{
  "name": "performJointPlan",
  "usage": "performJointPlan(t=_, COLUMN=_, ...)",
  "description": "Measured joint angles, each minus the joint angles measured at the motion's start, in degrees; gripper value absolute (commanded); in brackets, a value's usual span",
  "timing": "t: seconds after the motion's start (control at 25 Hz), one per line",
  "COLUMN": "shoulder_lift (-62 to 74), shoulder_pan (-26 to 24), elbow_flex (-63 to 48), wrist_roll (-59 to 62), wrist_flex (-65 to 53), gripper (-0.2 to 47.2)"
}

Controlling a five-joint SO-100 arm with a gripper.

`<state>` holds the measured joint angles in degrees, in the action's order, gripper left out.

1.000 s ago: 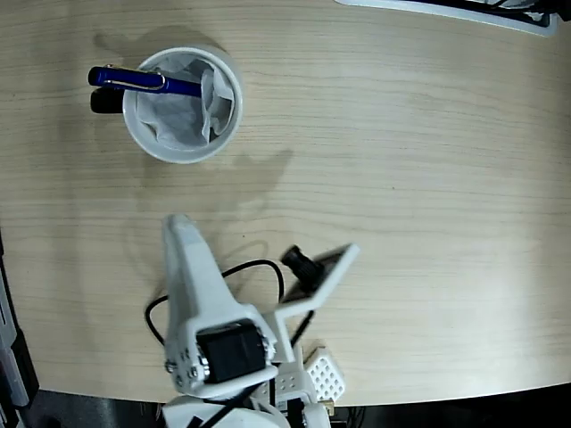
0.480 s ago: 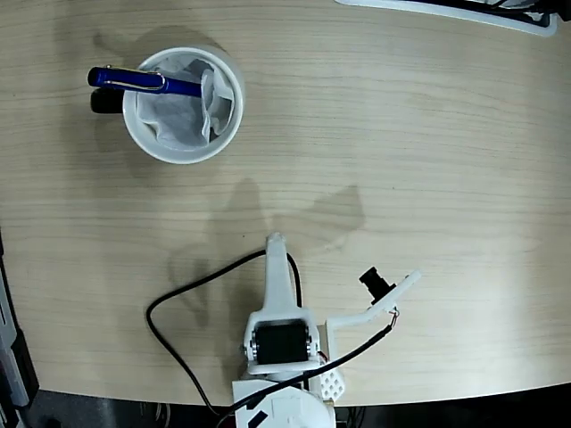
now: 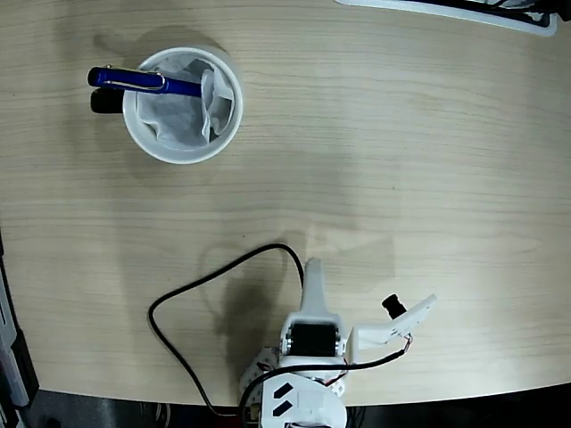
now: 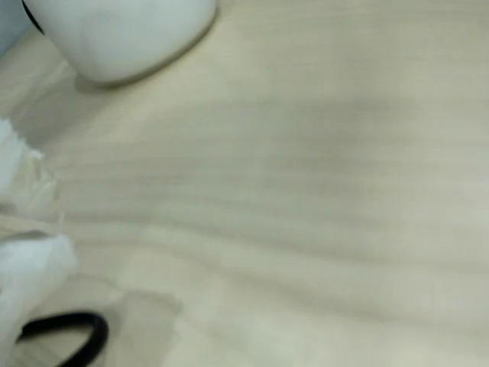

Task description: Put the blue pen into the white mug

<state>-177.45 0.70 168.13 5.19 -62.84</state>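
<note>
In the fixed view the white mug (image 3: 183,105) stands at the upper left of the wooden table, lined with crumpled white paper, its black handle (image 3: 105,101) pointing left. The blue pen (image 3: 143,82) leans across the mug's left rim, with one end inside on the paper and the clip end sticking out past the rim. My gripper (image 3: 312,269) is far from both, folded back near the bottom edge. It shows as one narrow white wedge with no gap, holding nothing. The wrist view catches the mug's base (image 4: 122,34) at top left and blurred white fingers (image 4: 27,275) at the left edge.
A black cable (image 3: 192,294) loops over the table left of the arm's base (image 3: 294,401), and shows again as the cable (image 4: 69,336) in the wrist view. The wrist camera mount (image 3: 397,323) juts out to the right. A white and dark object (image 3: 464,11) lies along the top right edge.
The arm has drawn back from near the mug towards the bottom edge and swung right, folding over its base. Mug and pen have not moved.
</note>
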Motion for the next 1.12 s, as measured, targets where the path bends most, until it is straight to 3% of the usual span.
performJointPlan(t=0.4, shoulder_lift=-9.4, shoulder_pan=4.1, elbow_flex=1.1, wrist_roll=-0.6, wrist_flex=-5.3, gripper=0.0)
performJointPlan(t=1.12, shoulder_lift=-11.4, shoulder_pan=3.8, elbow_flex=1.8, wrist_roll=-0.6, wrist_flex=-6.6, gripper=0.0)
